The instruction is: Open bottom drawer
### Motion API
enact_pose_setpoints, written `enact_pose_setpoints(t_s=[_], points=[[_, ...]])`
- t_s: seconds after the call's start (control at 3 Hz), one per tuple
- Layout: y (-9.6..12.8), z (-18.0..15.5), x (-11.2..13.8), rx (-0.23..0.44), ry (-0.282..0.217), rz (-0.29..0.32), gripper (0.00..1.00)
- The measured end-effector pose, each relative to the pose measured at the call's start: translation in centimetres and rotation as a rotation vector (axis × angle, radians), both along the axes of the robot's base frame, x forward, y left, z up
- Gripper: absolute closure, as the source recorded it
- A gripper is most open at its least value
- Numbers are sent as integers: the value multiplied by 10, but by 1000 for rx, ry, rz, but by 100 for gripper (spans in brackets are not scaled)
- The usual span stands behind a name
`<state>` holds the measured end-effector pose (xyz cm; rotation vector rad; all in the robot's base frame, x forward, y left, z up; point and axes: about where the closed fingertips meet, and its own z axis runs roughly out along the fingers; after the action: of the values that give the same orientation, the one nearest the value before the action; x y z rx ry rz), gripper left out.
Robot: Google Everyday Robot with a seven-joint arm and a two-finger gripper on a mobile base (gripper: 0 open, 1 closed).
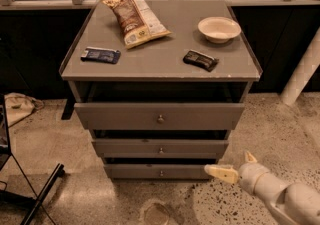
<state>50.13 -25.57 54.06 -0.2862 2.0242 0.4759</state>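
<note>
Speckled stone floor, grey three-drawer cabinet (160, 71) against a dark wall. We see the slim grey-fronted bottom drawer (130, 171) lowest in the cabinet. The cream two-finger gripper (234, 165) sits low at the cabinet's front right corner, fingers spread, holding nothing. The drawer's small round metal knob (161, 172) lies left of the fingertips, along the front's horizontal axis. Brown snack bag (135, 19) on the cabinet top: print unreadable
</note>
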Motion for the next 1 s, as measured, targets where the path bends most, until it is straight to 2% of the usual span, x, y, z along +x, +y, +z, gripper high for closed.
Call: enact_pose_setpoints(t_s=[0.33,0.67,1.0], points=[[3,-37,8,-4,-75,-74,0],[18,-98,10,59,-58,-102,0],[31,-149,11,121,12,-106,0]])
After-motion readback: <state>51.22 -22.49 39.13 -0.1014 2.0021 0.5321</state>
